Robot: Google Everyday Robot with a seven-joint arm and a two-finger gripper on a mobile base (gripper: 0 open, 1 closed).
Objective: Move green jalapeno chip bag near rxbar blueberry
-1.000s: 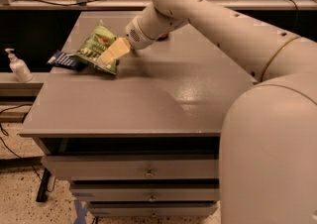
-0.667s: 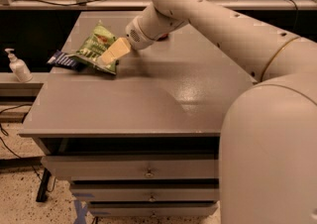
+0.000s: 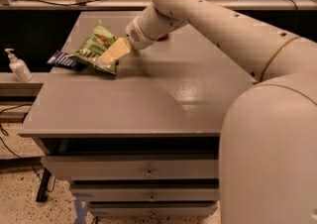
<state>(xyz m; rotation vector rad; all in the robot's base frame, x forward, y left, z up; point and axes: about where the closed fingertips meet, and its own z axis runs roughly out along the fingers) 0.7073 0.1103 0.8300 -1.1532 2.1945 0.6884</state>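
Note:
The green jalapeno chip bag (image 3: 93, 45) lies crinkled on the grey table (image 3: 148, 99) near its left edge. The rxbar blueberry (image 3: 62, 59), a small dark blue wrapper with light stripes, lies right beside the bag's left end, touching or slightly under it. My gripper (image 3: 112, 54) reaches in from the right and rests at the bag's right end, low over the table. The arm hides the table behind it.
A white pump bottle (image 3: 18, 66) stands on a lower ledge left of the table. The table's left edge runs just beyond the rxbar. Drawers (image 3: 143, 172) sit under the front edge. My robot body (image 3: 270, 158) fills the right foreground.

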